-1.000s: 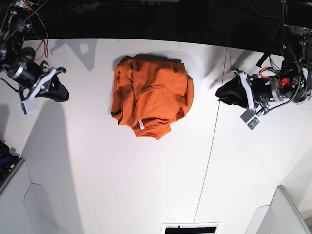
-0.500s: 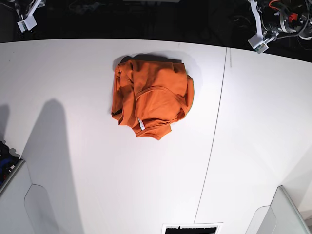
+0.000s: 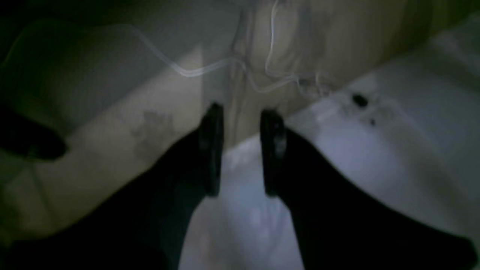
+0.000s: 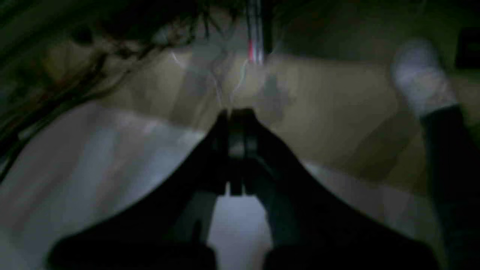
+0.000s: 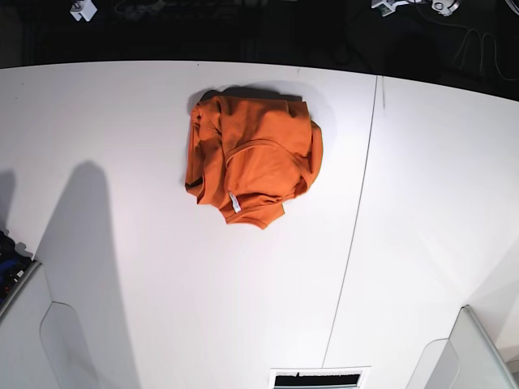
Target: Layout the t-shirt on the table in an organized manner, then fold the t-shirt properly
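The orange t-shirt lies bunched in a rough heap on the white table, at the far middle, with its white tag near the front edge of the heap. It does not show in either wrist view. My left gripper is open and empty, above the table's far edge. My right gripper is shut and empty, also over the table's edge. In the base view only small parts of the right arm and the left arm show at the top border.
A thin dark seam runs front to back, right of the shirt. Grey panels stand at the front left and front right, and a vent at the front edge. Loose cables hang beyond the far edge.
Both arms have pulled back from the table's sides to beyond its far edge and nearly left the base view. The shirt has not moved.
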Controlling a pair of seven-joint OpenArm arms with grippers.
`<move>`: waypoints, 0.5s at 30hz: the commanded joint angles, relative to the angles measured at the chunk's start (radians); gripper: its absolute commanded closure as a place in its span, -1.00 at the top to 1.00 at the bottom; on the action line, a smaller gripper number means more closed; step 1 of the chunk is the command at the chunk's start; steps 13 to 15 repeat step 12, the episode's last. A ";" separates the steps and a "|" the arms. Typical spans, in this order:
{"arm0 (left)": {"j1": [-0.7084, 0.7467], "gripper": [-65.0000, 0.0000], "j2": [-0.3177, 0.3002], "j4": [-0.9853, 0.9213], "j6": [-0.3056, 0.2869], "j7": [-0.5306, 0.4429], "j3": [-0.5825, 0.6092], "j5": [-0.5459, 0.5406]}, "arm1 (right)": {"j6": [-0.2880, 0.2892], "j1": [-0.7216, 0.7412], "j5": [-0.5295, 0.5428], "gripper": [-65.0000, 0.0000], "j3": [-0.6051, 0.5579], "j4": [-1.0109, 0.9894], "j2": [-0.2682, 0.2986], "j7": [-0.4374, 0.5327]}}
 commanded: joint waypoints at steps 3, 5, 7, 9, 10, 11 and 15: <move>-0.131 -0.48 0.037 -0.189 0.045 -0.065 0.107 0.048 | -0.045 0.102 -0.017 -1.00 -0.102 -0.177 0.012 0.000; -0.223 -0.48 0.068 -0.314 0.051 -0.098 0.184 0.047 | -0.049 0.169 -0.017 -1.00 -0.161 -0.273 0.009 0.000; -0.304 -0.48 0.100 -0.422 0.068 -0.103 0.252 0.044 | -0.046 0.215 -0.018 -1.00 -0.195 -0.327 0.000 0.000; -0.365 -0.48 0.129 -0.502 0.098 -0.100 0.306 0.042 | -0.036 0.238 -0.017 -1.00 -0.208 -0.335 -0.009 -0.013; -0.387 -0.48 0.139 -0.527 0.104 -0.104 0.327 0.042 | -0.034 0.247 -0.016 -1.00 -0.208 -0.332 -0.013 -0.027; -0.406 -0.48 0.145 -0.540 0.104 -0.110 0.343 0.042 | -0.034 0.253 -0.016 -1.00 -0.208 -0.328 -0.015 -0.044; -0.419 -0.48 0.145 -0.542 0.103 -0.113 0.354 0.042 | -0.034 0.258 -0.016 -1.00 -0.208 -0.321 -0.015 -0.061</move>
